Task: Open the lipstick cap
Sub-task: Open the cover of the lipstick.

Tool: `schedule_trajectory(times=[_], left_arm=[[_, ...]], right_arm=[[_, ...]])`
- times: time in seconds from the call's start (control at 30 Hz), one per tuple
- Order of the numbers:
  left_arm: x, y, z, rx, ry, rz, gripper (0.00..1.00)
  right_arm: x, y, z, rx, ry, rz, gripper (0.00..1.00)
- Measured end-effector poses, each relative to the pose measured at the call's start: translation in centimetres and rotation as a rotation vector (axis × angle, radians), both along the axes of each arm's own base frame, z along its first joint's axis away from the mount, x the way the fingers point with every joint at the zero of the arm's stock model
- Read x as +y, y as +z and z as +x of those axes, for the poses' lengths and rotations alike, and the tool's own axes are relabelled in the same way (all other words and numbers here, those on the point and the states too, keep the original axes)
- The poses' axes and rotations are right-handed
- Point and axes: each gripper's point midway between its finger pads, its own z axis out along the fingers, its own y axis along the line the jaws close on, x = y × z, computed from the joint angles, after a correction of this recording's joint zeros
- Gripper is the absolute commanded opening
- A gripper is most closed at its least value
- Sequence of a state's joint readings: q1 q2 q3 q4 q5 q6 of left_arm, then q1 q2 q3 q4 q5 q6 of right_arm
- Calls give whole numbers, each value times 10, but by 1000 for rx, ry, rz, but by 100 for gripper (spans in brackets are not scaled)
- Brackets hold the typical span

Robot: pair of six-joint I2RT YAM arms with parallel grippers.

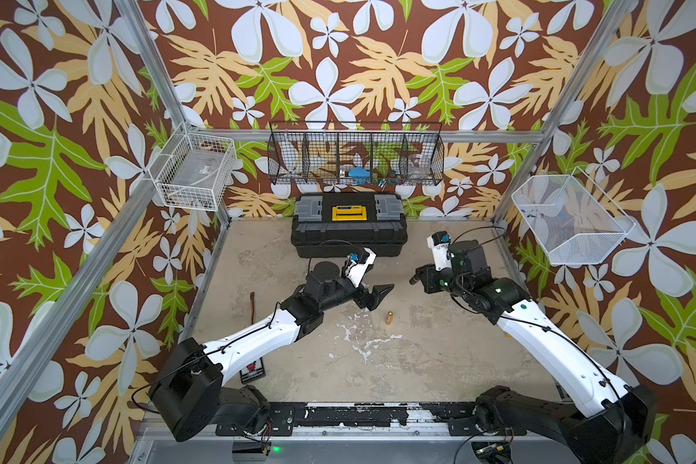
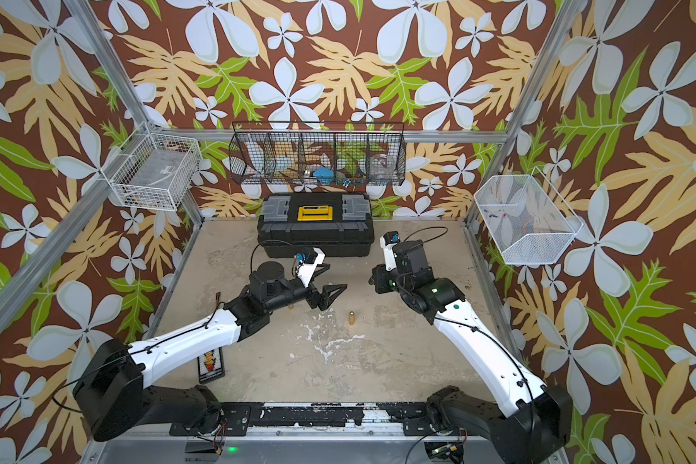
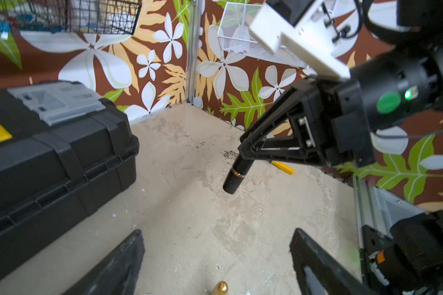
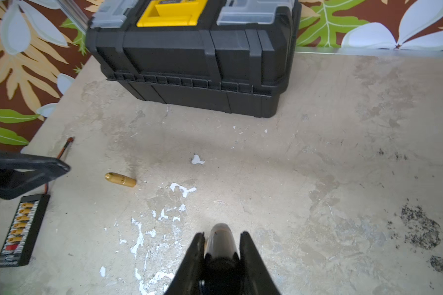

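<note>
**Lipstick clamped in right end effector, above counter**

Nearest, by left arm base: black card [image 1: 252, 371] w/ yellow marks, flat on counter [image 1: 418, 361]. Mid-counter, btwn the two arms: gold bullet-shaped item [image 1: 388, 317], lying alone, touching neither arm. Just beyond it: left end effector [image 3: 216, 233], fingers spread wide, nothing btwn them, aimed toward right arm. Off to the side, near left wall: thin brown stick [image 1: 252, 299] on counter.

Opposite, well apart from left fingertips: right end effector [image 4: 221, 235], closed tight on lipstick [image 3: 234, 176]. Black tube w/ gold band, gripped at one end. Other end poking out past fingertips, tilted down, clear of counter in left wrist view. Cap on or off: can't tell for sure; looks in one piece.

Far edge of counter: black toolbox [image 1: 348, 225] w/ yellow latch, lid down. Back wall above: black mesh basket [image 1: 356, 154] w/ compartments. Side walls: white wire basket [image 1: 193, 176] at left, white mesh basket [image 1: 571, 219] at right.
</note>
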State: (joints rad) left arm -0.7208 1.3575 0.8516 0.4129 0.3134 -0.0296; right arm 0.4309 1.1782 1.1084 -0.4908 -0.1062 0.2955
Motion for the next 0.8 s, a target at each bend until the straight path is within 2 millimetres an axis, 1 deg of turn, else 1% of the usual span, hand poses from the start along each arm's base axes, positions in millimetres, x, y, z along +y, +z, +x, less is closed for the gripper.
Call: schedule_trajectory(times=[0.07,0.2,0.27,0.33,0.43,0.63,0.8], left_arm=[[-4,-3,-3,-65,-46,46,82],[-11,-11,-6,-153,-116,113,82],[-15,-11,-7,-190,-143,132,81],[-19,-10,-7,-215,-170,140,77],[-27,-11,-7,-224,-209,140,72],[-40,-13,-5,-210,-264,127,69],[-45,-21,-8,-163,-299,114,66]], right_arm=[[6,8,-5,3,44,19,25],[17,19,-15,20,116,57,24],[21,22,-19,23,148,64,23],[24,25,-21,26,169,74,23],[28,28,-25,29,199,81,23],[34,26,-31,46,246,95,24],[37,24,-35,54,271,108,23]])
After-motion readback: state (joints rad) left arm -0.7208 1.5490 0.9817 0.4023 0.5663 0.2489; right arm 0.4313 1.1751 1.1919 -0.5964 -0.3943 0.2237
